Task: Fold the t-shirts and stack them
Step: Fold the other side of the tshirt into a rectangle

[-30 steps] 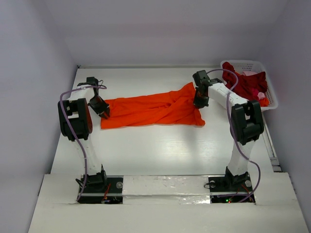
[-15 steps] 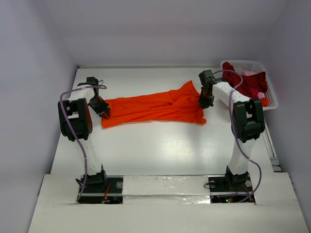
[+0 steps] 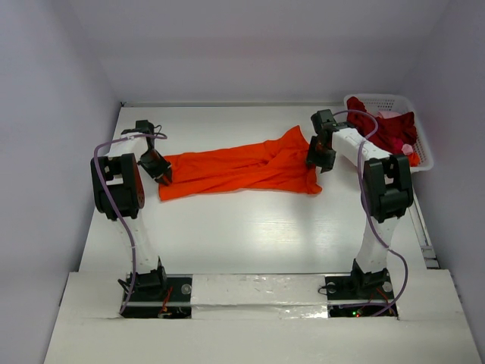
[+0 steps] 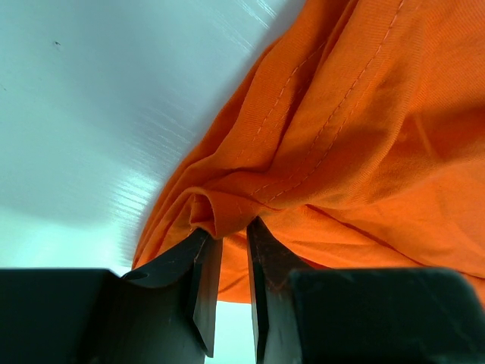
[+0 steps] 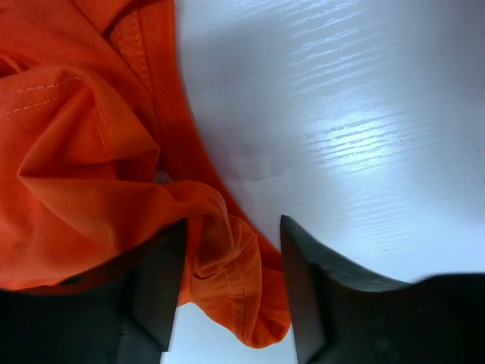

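A bright orange t-shirt (image 3: 239, 168) lies stretched left to right across the middle of the white table (image 3: 250, 235), crumpled along its length. My left gripper (image 3: 162, 173) is shut on the shirt's left edge; a bunched hem fold (image 4: 220, 212) sits pinched between its fingertips. My right gripper (image 3: 315, 161) stands open at the shirt's right end, its jaws apart around a loose fold of orange cloth (image 5: 227, 258) that touches the left finger only. Dark red t-shirts (image 3: 383, 129) fill the basket at the back right.
A white lattice basket (image 3: 415, 121) stands at the table's far right corner, close behind the right arm. A grey wall runs along the back and both sides. Bare table (image 5: 356, 114) lies to the right of the right gripper.
My right gripper has opened and let go of the shirt's right end after drawing it slightly to the right. The left gripper has kept its hold and place.
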{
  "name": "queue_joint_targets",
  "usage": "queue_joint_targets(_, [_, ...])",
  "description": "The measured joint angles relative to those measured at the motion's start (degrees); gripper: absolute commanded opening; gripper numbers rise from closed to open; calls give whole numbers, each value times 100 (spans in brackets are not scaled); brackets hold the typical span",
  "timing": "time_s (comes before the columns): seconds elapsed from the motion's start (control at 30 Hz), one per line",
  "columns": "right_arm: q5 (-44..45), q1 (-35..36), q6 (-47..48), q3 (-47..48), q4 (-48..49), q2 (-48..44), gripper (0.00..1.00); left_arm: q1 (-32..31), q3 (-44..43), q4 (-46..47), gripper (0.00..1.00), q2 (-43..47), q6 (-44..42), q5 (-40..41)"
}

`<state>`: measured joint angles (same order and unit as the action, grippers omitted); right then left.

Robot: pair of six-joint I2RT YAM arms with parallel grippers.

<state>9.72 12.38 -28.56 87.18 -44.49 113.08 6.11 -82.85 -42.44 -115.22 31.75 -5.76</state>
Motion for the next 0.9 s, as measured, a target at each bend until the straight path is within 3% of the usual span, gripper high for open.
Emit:
queue_joint_targets(0.07, [-9,0,20,-2,4,0,69,0,0,0,16,0,0,0])
queue_joint_targets(0.13, [-4,0,31,-2,2,-2,72,0,-2,0,16,0,2,4])
queue_joint_targets(0.4, [155,0,26,-83,0,-201,68,0,-164,-57,16,24,28,175])
queue_joint_targets(0.6, [238,-4,39,-131,11,-649,47,0,-833,-247,18,267,44,439])
queue_joint_targets(0.7, [223,-4,66,-131,35,-901,20,0,-1211,-284,18,522,44,581])
queue_joint_targets(0.73, [201,-4,85,-131,46,-979,0,0,-1298,-284,18,629,44,616])
queue_joint_targets(0.83, [-24,-4,140,-114,120,-1117,0,0,-1394,-243,15,951,42,656])
queue_joint_targets(0.9, [-164,44,203,17,98,-1056,0,-2,-1373,-199,7,1095,42,625])
